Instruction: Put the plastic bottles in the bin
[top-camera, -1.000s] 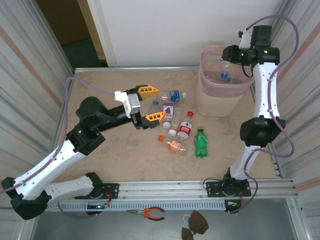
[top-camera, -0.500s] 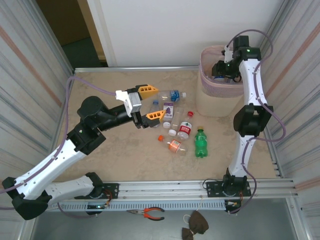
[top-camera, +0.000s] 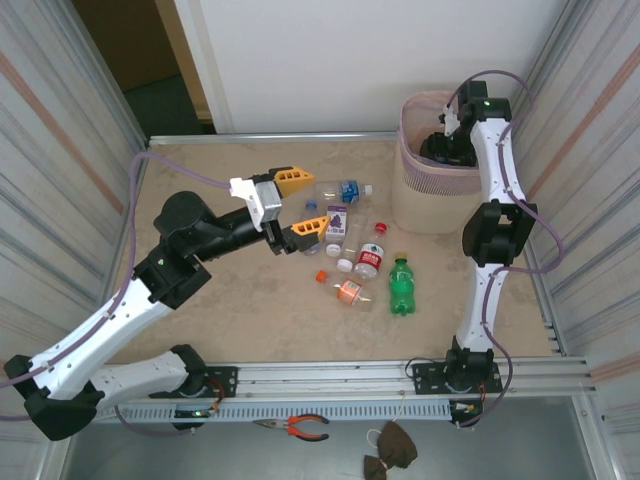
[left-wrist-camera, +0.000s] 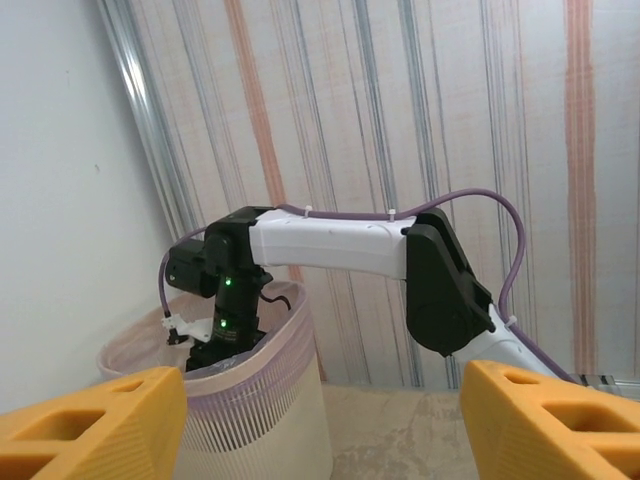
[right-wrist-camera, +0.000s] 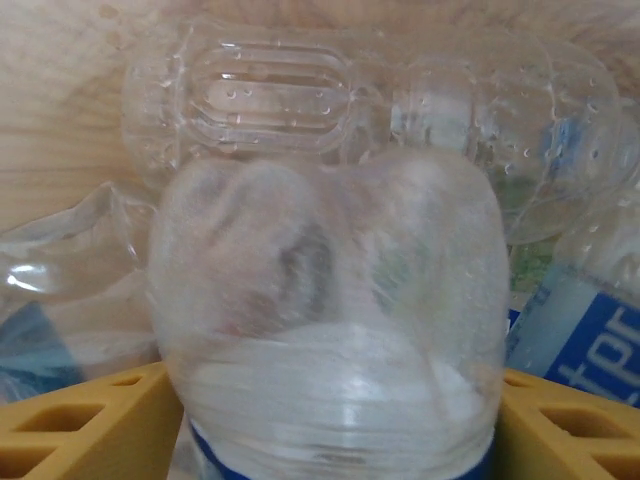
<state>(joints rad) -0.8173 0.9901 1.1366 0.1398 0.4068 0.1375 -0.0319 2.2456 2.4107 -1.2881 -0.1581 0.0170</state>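
The right gripper (right-wrist-camera: 320, 430), down inside the bin (top-camera: 425, 200), flanks a clear bottle (right-wrist-camera: 320, 300); whether it grips is unclear. The left gripper (top-camera: 320, 207) hangs wide and empty above the table's (top-camera: 250, 310) middle.

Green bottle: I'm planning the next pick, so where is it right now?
In the top view the green bottle lies on the table right of centre, on the near side of the bin, just right of the red-labelled bottle.
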